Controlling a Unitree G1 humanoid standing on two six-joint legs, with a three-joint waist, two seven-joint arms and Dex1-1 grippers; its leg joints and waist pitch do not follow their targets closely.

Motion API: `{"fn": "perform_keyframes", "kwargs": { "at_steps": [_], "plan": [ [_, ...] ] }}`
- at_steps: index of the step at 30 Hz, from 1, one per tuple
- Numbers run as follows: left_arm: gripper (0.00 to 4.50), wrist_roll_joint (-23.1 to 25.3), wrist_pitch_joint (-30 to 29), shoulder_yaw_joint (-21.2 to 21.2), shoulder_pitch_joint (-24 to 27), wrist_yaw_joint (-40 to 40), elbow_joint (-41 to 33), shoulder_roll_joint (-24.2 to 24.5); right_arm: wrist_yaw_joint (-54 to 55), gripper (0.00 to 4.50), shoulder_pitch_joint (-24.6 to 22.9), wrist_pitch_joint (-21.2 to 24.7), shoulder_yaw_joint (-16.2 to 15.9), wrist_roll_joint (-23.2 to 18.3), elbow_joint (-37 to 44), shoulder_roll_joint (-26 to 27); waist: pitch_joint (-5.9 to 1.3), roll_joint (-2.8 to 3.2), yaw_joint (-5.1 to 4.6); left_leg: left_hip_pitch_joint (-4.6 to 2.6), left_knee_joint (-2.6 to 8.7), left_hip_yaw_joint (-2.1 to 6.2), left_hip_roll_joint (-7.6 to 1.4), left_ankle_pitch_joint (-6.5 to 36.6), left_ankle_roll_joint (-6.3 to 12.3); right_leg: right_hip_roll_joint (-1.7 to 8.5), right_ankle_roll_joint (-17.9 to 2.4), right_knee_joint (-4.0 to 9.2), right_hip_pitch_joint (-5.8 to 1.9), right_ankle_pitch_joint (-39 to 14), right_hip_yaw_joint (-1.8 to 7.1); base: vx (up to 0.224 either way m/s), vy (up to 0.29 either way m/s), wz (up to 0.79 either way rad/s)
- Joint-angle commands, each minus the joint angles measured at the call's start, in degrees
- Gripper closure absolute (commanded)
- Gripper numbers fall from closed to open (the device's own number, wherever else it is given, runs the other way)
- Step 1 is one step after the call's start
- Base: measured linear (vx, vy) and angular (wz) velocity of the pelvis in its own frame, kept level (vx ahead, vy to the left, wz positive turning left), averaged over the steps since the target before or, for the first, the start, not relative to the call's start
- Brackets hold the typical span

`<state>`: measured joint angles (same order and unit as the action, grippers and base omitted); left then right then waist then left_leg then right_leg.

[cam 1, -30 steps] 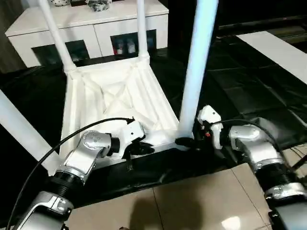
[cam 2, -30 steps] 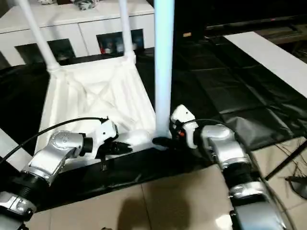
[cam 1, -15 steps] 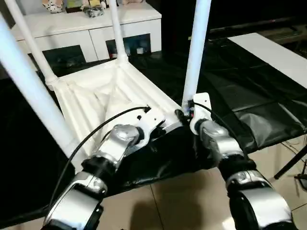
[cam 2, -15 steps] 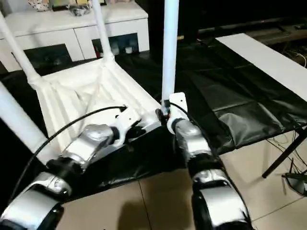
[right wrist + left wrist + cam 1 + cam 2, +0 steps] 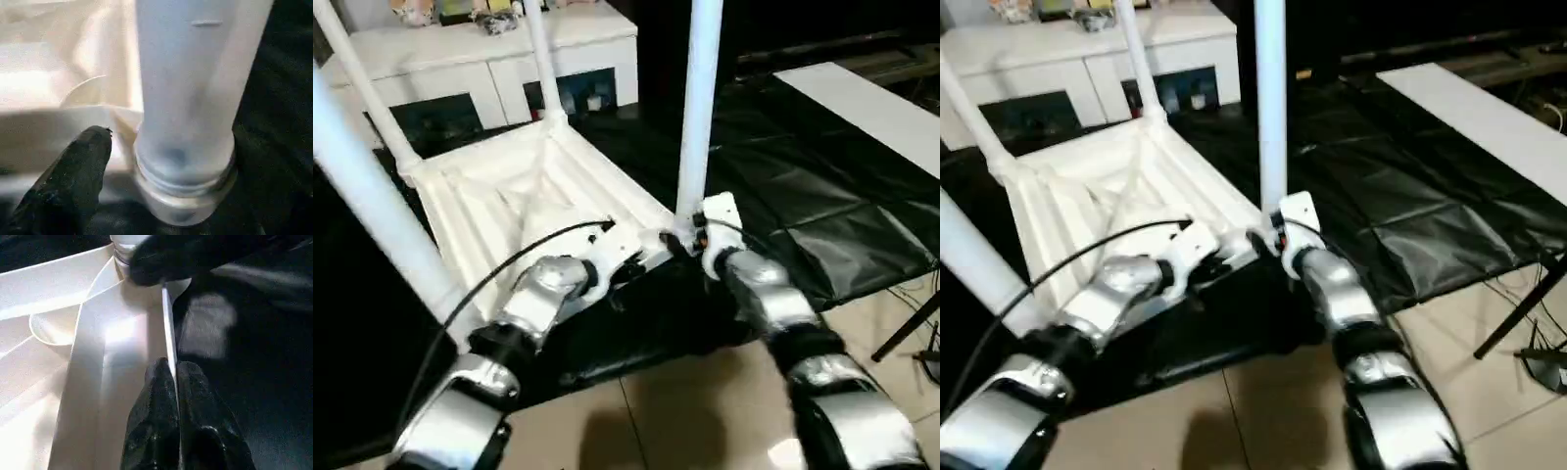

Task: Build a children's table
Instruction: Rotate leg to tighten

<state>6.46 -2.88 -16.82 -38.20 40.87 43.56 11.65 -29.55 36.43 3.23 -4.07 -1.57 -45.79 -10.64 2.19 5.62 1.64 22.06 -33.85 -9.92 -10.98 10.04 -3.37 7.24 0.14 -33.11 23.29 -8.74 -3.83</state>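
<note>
Your left gripper [image 5: 168, 382] pinches the tabletop's [image 5: 499, 196] near rim, its fingers [image 5: 146, 401] pressed together on the thin wall, forearm reaching in low from the left. The tabletop lies upside down on the black table [image 5: 862, 206], legs pointing up. Just right of that grip, the near-right leg [image 5: 698, 108] stands almost upright in its corner socket [image 5: 183, 196], long axis vertical. Your right gripper [image 5: 677, 242] sits at that leg's base, nearer to it than the left; one black finger [image 5: 68, 181] lies beside the socket, apart from the tube, so the jaws look spread rather than clamped. The right forearm comes in low from the near right.
</note>
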Motion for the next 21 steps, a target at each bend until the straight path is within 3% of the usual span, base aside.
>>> {"fn": "perform_keyframes", "kwargs": {
  "at_steps": [1, 2, 4, 6, 8, 10, 13, 14, 19, 21],
  "plan": [
    [4.50, 0.77, 1.36, -0.24, 0.65, 1.77, -0.41, 1.78, -9.27, 0.45, -1.89, -0.29, -3.36, -0.80, 5.78, -1.32, -3.77, -0.65, 0.25, -0.67, 4.56, -0.06, -1.01, 20.36, 3.37, 0.61, -11.81, 3.64, -2.74, -12.91, 0.81, 0.000, 0.000, 0.00],
    [4.50, 0.63, 1.68, -0.34, 0.88, 2.58, -0.61, 2.17, -11.58, 0.45, -2.88, -0.28, -3.77, -1.35, 7.52, -2.67, -3.76, -0.45, 0.32, -0.32, 4.61, 0.06, -0.98, 19.14, 3.64, 0.66, -12.24, 3.43, -3.13, -11.99, 0.71, 0.000, 0.000, 0.00],
    [4.50, -0.57, 5.12, -1.02, 2.22, 8.11, -1.70, 4.20, -21.63, 0.45, -7.29, 0.13, -4.96, -4.07, 15.02, -9.08, -3.87, -0.35, 0.78, -0.57, 4.36, 0.06, -1.10, 17.83, 4.54, 0.53, -12.59, 3.41, -3.30, -9.63, 0.64, 0.000, 0.000, 0.00],
    [4.50, -1.70, 6.40, -1.51, 3.39, 12.31, -3.23, 5.70, -25.30, 0.45, -8.97, 0.84, -4.30, -5.61, 17.58, -12.28, -4.22, -0.33, 0.92, -0.26, 3.98, -0.01, -1.15, 14.16, 6.29, 0.55, -14.61, 2.61, -3.50, -4.22, 0.63, 0.000, 0.000, 0.00],
    [4.50, -2.76, 7.82, -2.19, 4.46, 16.54, -4.72, 7.25, -27.32, 0.45, -9.95, 1.90, -3.27, -6.69, 19.30, -14.18, -4.18, -0.27, 0.84, -0.32, 3.80, -0.17, -1.18, 13.41, 7.05, 0.60, -15.68, 2.48, -3.31, -4.03, 0.60, 0.000, 0.000, 0.00],
    [4.50, -5.26, 6.24, -2.20, 6.03, 22.24, -7.76, 8.48, -27.40, 0.45, -10.48, 2.29, -2.30, -6.75, 20.29, -14.93, -3.94, -0.12, 1.02, -0.38, 4.07, -0.19, -1.32, 14.21, 6.67, 0.75, -15.61, 2.65, -3.23, -6.93, 0.66, 0.000, 0.000, 0.00],
    [4.50, -5.85, 5.81, -2.25, 6.62, 23.76, -8.89, 9.02, -27.17, 0.45, -10.79, 2.70, -2.19, -6.77, 21.04, -14.91, -3.83, 0.09, 1.28, -0.89, 4.27, -0.33, -1.55, 16.47, 5.30, 0.60, -15.09, 3.00, -2.66, -10.52, 0.85, 0.000, 0.000, 0.00],
    [4.50, -6.32, 5.54, -2.28, 7.03, 25.05, -9.55, 9.39, -27.46, 0.45, -11.44, 3.41, -2.52, -7.38, 22.55, -15.24, -3.69, 0.06, 1.80, -1.22, 4.47, -0.42, -1.63, 18.20, 4.30, 0.49, -14.42, 3.15, -2.38, -12.07, 1.05, 0.000, 0.000, 0.00],
    [4.50, -6.30, 7.46, -1.93, 7.60, 24.69, -9.63, 9.82, -29.42, 0.45, -13.34, 4.44, -4.06, -8.00, 26.29, -15.55, -3.69, -0.15, 1.91, -0.93, 4.74, -0.32, -1.57, 18.86, 3.16, 0.58, -12.97, 3.08, -2.55, -12.85, 1.17, 0.000, 0.000, 0.00],
    [4.50, -3.94, 11.40, -0.84, 6.78, 19.14, -6.91, 9.68, -30.48, 0.45, -14.23, 5.42, -4.36, -8.53, 28.25, -15.82, -3.66, -0.42, 1.85, -0.69, 4.68, -0.26, -1.47, 18.38, 3.53, 0.70, -12.12, 3.25, -2.62, -13.77, 1.19, 0.000, 0.000, 0.00]
  ]
}}
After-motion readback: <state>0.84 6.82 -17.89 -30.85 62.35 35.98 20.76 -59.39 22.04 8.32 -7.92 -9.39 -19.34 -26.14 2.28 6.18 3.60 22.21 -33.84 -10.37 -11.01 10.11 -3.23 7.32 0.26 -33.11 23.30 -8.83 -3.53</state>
